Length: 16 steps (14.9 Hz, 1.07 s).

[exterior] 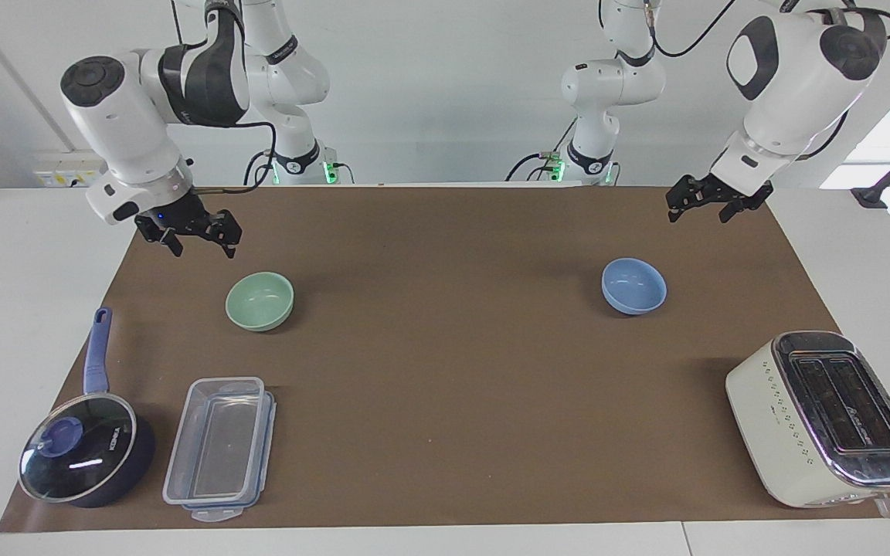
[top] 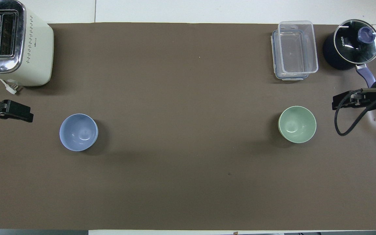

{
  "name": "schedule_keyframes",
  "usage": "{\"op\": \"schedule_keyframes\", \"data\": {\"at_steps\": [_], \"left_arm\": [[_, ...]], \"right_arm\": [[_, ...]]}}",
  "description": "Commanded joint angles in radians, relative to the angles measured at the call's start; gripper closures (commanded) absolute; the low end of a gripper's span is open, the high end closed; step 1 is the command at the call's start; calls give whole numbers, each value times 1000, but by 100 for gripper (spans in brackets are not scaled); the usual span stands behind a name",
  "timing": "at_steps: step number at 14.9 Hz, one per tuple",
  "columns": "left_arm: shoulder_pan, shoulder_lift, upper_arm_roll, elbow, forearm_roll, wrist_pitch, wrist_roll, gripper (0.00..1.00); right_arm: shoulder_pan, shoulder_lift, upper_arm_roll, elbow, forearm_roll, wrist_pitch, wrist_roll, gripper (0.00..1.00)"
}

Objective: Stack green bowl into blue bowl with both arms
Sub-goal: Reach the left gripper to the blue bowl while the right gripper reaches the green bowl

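Note:
The green bowl (exterior: 259,301) stands upright on the brown mat toward the right arm's end; it also shows in the overhead view (top: 297,124). The blue bowl (exterior: 633,286) stands upright toward the left arm's end, far apart from the green one, and shows from overhead too (top: 78,132). Both bowls are empty. My right gripper (exterior: 204,247) is open and hangs in the air over the mat beside the green bowl, apart from it (top: 339,104). My left gripper (exterior: 696,214) is open and hangs over the mat beside the blue bowl, apart from it (top: 24,115).
A cream toaster (exterior: 823,417) stands farther from the robots at the left arm's end. A clear lidded container (exterior: 221,448) and a dark blue saucepan with a glass lid (exterior: 86,452) stand farther from the robots at the right arm's end.

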Motion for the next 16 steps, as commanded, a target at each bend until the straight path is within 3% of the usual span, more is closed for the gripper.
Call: {"op": "schedule_keyframes", "data": {"at_steps": [1, 5, 8, 13, 16], "left_arm": [[20, -50, -2, -164, -14, 124, 68, 0], [49, -10, -2, -289, -14, 294, 157, 0], [57, 19, -2, -366, -14, 427, 164, 0], [42, 62, -3, -389, -14, 500, 163, 5], [36, 73, -3, -409, -14, 518, 177, 10]], "right_arm": [[-45, 12, 3, -103, 23, 121, -88, 4], [-90, 85, 3, -198, 109, 287, -146, 6], [-67, 83, 4, -255, 114, 385, -155, 12], [-68, 149, 4, -266, 114, 456, -184, 20], [-67, 149, 4, -274, 114, 456, -192, 30]]}}
